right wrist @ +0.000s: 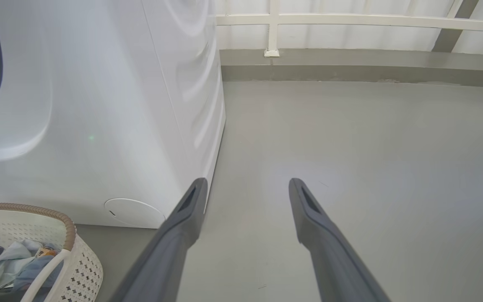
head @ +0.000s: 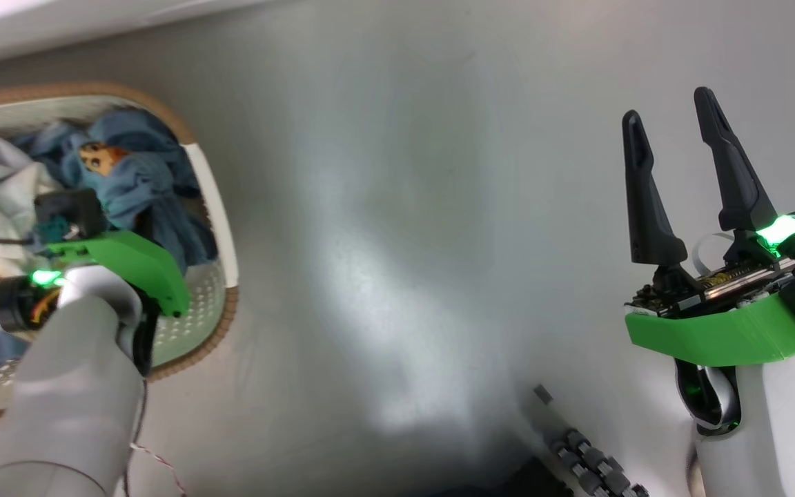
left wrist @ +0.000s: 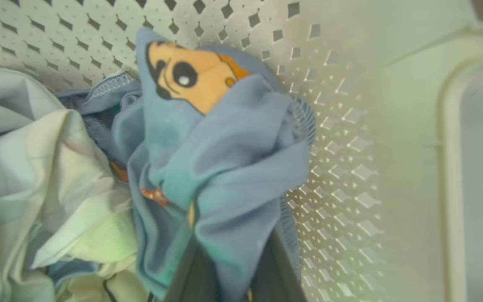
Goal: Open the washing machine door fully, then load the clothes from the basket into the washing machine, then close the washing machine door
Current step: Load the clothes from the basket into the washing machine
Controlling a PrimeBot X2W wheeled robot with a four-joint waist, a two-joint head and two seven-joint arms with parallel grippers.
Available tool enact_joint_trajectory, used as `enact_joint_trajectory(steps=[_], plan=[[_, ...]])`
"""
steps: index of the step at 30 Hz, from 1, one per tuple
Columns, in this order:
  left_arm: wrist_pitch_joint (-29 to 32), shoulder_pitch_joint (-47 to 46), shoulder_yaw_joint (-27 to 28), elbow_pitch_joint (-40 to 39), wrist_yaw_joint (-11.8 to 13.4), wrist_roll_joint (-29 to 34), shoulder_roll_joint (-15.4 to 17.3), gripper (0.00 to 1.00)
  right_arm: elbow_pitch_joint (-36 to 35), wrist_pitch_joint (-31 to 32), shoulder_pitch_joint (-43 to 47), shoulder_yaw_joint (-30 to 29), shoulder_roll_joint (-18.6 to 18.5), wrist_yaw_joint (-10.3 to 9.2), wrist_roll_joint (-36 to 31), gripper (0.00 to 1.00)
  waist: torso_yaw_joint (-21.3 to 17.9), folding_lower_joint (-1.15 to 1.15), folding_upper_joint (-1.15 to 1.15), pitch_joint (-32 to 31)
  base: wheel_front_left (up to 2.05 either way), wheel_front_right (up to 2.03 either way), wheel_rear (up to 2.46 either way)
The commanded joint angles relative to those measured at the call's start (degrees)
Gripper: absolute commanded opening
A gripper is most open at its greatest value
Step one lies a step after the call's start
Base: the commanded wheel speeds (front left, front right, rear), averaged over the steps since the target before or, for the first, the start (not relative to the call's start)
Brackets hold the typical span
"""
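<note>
Two grippers. Left gripper (left wrist: pixel 233 256), 9 o'clock in head view: clamped on blue fold of clothes (head: pixel 136 176) inside basket (head: pixel 212 207). Cloth soft, light, limp; likely drapes, drags neighbours; bunched fold best hold. Right gripper (head: pixel 668 107), 3 o'clock: spread wide, empty, over floor (head: pixel 397 241).

Our pale left forearm (head: pixel 66 400) angled into the cream perforated basket (head: pixel 211 200), dark-fingered left gripper (left wrist: pixel 231 268) pinching blue printed cloth (left wrist: pixel 233 159), right gripper (head: pixel 670 107) well apart from the basket, fingers spread, empty
</note>
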Motion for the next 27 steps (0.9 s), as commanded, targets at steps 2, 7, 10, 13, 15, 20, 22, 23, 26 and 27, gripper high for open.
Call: enact_joint_trajectory(steps=[2, 7, 10, 13, 15, 20, 22, 23, 26, 27], plan=[[-1.35, 3.82, 0.73, -1.74, 1.06, 0.41, 0.7, 0.0, -0.39, -0.26, 2.32, 0.63, -0.82, 0.09, -0.43, 1.0, 3.68, 0.0, 0.0, -3.92, 0.0, 0.0, 0.0], [-1.61, 11.26, 3.97, -16.31, 3.92, 3.51, 0.2, 0.0, 2.56, -0.26, 4.0, 0.27, -2.77, 0.09, -0.73, 1.0, 8.95, 0.0, 0.0, -10.7, 0.0, 0.0, 0.0], [-1.62, 14.83, 5.7, -21.58, 4.68, 5.32, -0.18, 0.0, 4.01, -0.26, 4.67, 0.3, -3.34, 0.09, -0.88, 1.0, 10.54, 0.0, 0.0, -13.37, 0.0, 0.0, 0.0], [-1.62, 18.21, 7.5, -26.35, 5.04, 7.13, -0.66, 0.0, 5.31, -0.26, 5.34, 0.3, -3.78, 0.09, -1.01, 1.0, 11.85, 0.0, 0.0, -16.13, 0.0, 0.0, 0.0], [-1.62, 20.54, 8.46, -29.13, 5.18, 8.58, -0.85, 0.0, 6.23, -0.26, 5.96, 0.2, -3.95, 0.09, -1.09, 1.0, 12.5, 0.0, 0.0, -18.02, 0.0, 0.0, 0.0], [-1.63, 26.23, 11.03, -35.58, 5.52, 11.91, -0.88, 0.0, 8.36, -0.26, 7.94, -0.07, -3.85, 0.09, -1.12, 1.0, 13.59, 0.0, 0.0, -22.81, 0.0, 0.0, 0.0], [-1.63, 28.47, 11.95, -38.22, 5.57, 13.17, -0.81, 0.0, 9.13, -0.26, 8.8, -0.35, -3.77, 0.09, -1.0, 1.0, 13.92, 0.0, 0.0, -24.84, 0.0, 0.0, 0.0], [-1.63, 29.62, 12.39, -39.51, 5.57, 13.72, -0.8, 0.0, 9.49, -0.26, 9.29, -0.46, -3.7, 0.09, -0.94, 1.0, 14.06, 0.0, 0.0, -25.91, 0.0, 0.0, 0.0], [-1.63, 33.11, 13.51, -43.64, 5.72, 15.36, -0.75, 0.0, 10.15, -0.26, 11.01, -0.65, -3.21, 0.09, -1.03, 1.0, 14.32, 0.0, 0.0, -29.17, 0.0, 0.0, 0.0], [-1.63, 34.22, 13.85, -44.99, 5.72, 15.84, -0.66, 0.0, 10.34, -0.26, 11.56, -0.65, -3.07, 0.09, -0.98, 1.0, 14.35, 0.0, 0.0, -30.21, 0.0, 0.0, 0.0]])
